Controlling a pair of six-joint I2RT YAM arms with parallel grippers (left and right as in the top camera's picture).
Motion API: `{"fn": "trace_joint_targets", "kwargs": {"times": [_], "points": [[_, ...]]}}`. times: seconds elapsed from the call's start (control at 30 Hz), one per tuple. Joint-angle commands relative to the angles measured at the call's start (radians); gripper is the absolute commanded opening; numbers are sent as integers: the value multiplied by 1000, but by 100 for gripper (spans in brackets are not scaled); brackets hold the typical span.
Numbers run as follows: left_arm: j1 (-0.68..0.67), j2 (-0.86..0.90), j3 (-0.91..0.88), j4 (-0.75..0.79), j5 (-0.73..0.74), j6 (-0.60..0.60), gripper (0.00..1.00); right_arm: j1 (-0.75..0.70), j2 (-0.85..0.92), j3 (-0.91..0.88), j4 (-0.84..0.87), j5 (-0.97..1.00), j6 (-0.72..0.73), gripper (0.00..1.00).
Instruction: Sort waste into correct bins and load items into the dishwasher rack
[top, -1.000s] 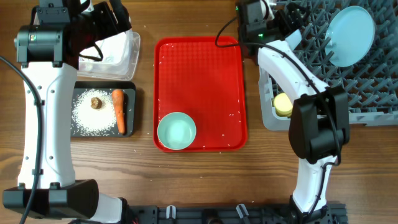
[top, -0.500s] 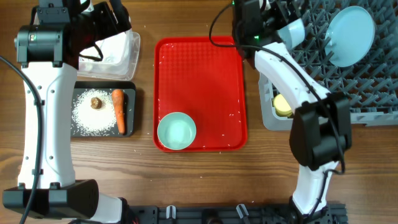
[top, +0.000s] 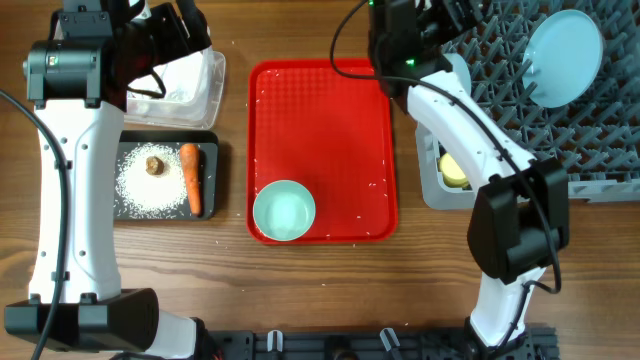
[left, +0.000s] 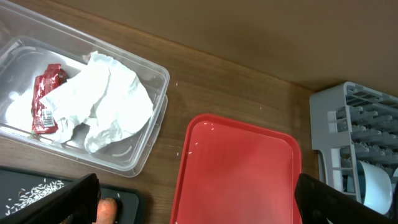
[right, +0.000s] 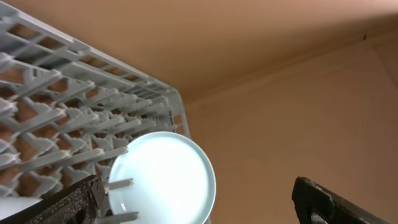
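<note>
The slim orange carrot (top: 190, 178), the brown nut-like lump (top: 155, 164) and white rice grains (top: 145, 192) lie in the black tray (top: 208, 150). The clear tub (top: 205, 90) holds crumpled white paper (left: 109, 102) and a red wrapper (left: 46, 96). The pale green bowl (top: 284, 210) sits on the red tray (top: 320, 120). The pale blue plate (top: 565, 42) stands in the grey rack (top: 580, 130), which also holds the yellow cup (top: 455, 168) and the white-blue bowl (left: 375, 186). My left gripper (left: 196, 199) is open and empty above the tub. My right gripper (right: 196, 199) is open and empty at the rack's back left.
The red tray lies between the bins on the left and the rack on the right. The right arm (top: 470, 110) reaches over the rack's left edge. Bare wooden table (top: 330, 290) runs along the front.
My right wrist has risen and moved slightly toward the back, staying at the rack's back-left corner. The left arm and all other objects have not moved, but the white-blue bowl has shifted left in the rack.
</note>
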Motion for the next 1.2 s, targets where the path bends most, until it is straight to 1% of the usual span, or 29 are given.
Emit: {"fn": "trace_joint_targets", "kwargs": {"times": [0.0, 0.07, 0.13, 0.2, 0.27, 0.33, 0.37, 0.4, 0.43, 0.47, 0.53, 0.6, 0.73, 0.77, 0.83, 0.87, 1.0, 1.17], "points": [[7, -26, -1, -1, -6, -9, 100, 78, -20, -1, -71, 25, 126, 100], [7, -26, -1, -1, -6, -9, 100, 124, -23, -1, -160, -27, 193, 100], [7, -26, -1, -1, -6, -9, 100, 168, -29, -1, -270, -139, 322, 100], [7, -26, -1, -1, -6, -9, 100, 203, -44, -1, -400, -348, 487, 100], [7, -26, -1, -1, -6, -9, 100, 213, -67, -1, -492, -558, 641, 100], [7, -26, -1, -1, -6, -9, 100, 213, -95, -1, -571, -760, 758, 100], [7, -26, -1, -1, -6, -9, 100, 212, -117, -1, -624, -905, 814, 100], [7, -26, -1, -1, -6, -9, 100, 212, -126, -1, -646, -969, 826, 100], [7, -26, -1, -1, -6, -9, 100, 212, -148, -1, -690, -1140, 846, 100], [7, -26, -1, -1, -6, -9, 100, 212, -159, -1, -716, -1262, 871, 100], [7, -26, -1, -1, -6, -9, 100, 212, -166, -1, -761, -1437, 964, 100], [7, -26, -1, -1, -6, -9, 100, 216, -159, -16, -789, -1503, 1047, 100], [7, -26, -1, -1, -6, -9, 100, 233, -158, -115, -772, -1527, 1141, 99], [7, -26, -1, -1, -6, -9, 100, 242, -156, -192, -745, -1590, 1166, 97], [7, -26, -1, -1, -6, -9, 100, 245, -156, -252, -733, -1616, 1211, 94], [7, -26, -1, -1, -6, -9, 100, 245, -156, -300, -727, -1621, 1272, 91], [7, -26, -1, -1, -6, -9, 100, 245, -156, -381, -701, -1623, 1362, 84], [7, -26, -1, -1, -6, -9, 100, 248, -154, -410, -671, -1628, 1410, 71]]}}
